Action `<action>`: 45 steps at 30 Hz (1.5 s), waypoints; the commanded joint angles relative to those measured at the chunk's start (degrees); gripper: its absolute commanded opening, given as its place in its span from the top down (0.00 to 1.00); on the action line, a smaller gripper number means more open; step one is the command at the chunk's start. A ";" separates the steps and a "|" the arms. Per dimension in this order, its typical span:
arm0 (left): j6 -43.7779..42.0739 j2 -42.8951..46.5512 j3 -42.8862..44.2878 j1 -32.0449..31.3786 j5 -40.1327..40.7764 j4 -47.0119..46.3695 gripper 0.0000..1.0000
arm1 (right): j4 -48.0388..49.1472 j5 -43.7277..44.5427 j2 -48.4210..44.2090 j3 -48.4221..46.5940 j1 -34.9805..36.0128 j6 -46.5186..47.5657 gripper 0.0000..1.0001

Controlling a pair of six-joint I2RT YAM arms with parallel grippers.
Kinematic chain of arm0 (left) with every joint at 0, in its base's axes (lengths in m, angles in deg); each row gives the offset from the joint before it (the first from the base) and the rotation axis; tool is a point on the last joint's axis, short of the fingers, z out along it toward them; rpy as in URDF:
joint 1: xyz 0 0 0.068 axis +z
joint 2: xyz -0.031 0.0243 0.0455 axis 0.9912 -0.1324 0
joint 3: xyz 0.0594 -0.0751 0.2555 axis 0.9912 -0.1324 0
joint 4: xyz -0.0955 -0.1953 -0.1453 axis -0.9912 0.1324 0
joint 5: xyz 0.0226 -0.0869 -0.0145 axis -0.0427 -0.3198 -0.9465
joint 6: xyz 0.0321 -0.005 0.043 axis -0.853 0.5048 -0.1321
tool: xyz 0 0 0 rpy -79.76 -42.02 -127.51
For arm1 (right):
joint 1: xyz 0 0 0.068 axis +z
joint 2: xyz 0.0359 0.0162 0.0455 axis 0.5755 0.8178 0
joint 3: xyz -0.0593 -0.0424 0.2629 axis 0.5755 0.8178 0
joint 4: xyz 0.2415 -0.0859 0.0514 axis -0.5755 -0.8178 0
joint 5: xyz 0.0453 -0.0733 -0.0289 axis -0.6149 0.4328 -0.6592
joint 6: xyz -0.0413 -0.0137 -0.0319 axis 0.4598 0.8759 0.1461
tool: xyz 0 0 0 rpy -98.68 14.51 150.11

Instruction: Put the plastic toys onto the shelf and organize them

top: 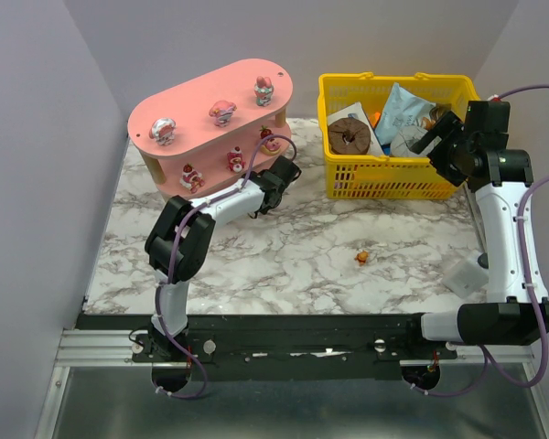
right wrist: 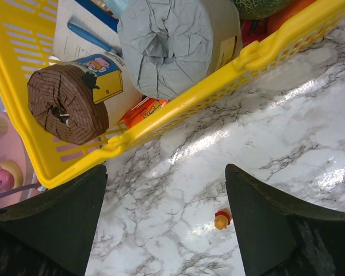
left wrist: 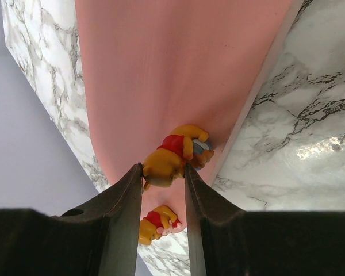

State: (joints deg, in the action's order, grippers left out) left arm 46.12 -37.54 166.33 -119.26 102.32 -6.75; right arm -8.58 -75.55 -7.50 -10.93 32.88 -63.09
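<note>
In the top view the tips of the left fingers (top: 282, 172) are hidden against the side of the pink shelf (top: 210, 101), whose lowest tier is largely covered by the tiers above. The right fingers (top: 436, 137) are partly lost against the yellow basket (top: 398, 178). In the left wrist view a yellow bear figurine (left wrist: 171, 156) in a red shirt is seen pinched between the two dark fingers, over a smooth pink board (left wrist: 178, 69). A second bear (left wrist: 155, 223) is half cut off behind them, and neither face can be made out. Glossy pink-and-white toys (top: 223, 112) are stood on the two upper oval boards. A small orange toy (top: 361, 258) is seen lying on the marbled counter (top: 284, 265), well apart from the shelf. The right fingers are held spread wide, nothing between them, beside the basket's mesh wall. Inside the basket a ridged brown ring (right wrist: 66, 103) and a crumpled grey paper roll (right wrist: 167, 46) are visible. The left arm is stretched low toward the shelf. The right arm is raised upright, its wrist bent toward the basket.
</note>
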 commanded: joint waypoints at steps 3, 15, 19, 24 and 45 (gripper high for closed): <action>-0.31 0.60 0.12 0.21 -1.07 -0.08 0.78 | 0.25 -1.22 -0.37 -1.04 -0.37 0.11 0.10; -0.48 0.95 0.65 0.21 -0.46 0.80 0.63 | 1.65 -4.83 -0.99 -0.42 -0.37 -0.25 0.11; -0.48 0.78 0.91 0.21 0.16 0.89 0.57 | 2.53 -5.18 -1.51 -0.24 -0.37 0.02 0.11; -0.39 0.69 1.35 0.21 0.69 0.98 0.52 | 2.71 -5.53 -1.69 -0.24 -0.29 0.37 0.12; 0.04 4.12 3.28 -3.13 0.95 1.77 0.43 | 2.00 -5.27 -0.99 -2.26 -0.29 0.90 0.12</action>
State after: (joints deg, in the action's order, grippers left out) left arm 45.97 -36.29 167.36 -120.70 102.43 -5.96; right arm -6.84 -80.05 -8.18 -10.82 32.88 -63.06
